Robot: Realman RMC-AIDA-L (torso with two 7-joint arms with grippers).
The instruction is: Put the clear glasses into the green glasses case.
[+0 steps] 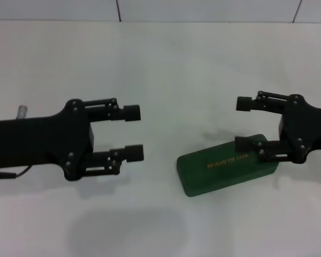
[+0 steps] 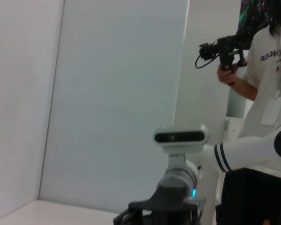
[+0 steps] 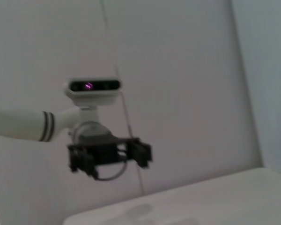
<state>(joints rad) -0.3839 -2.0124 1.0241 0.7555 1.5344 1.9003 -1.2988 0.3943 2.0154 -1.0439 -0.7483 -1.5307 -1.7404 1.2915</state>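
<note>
Dark green rectangular hard case [image 1: 227,167] lies shut on white table [image 1: 166,64], under right gripper [image 1: 245,124]. Both grippers spread, empty; left gripper [image 1: 132,133] well apart. Clear glasses unseen. Case likely rigid, smooth; grip long edges.

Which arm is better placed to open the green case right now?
The right. The right hand hangs open directly over the far end of the closed dark green rectangular hard glasses case, while the left hand, also open, hovers off to the case's left over the bare white table.
</note>
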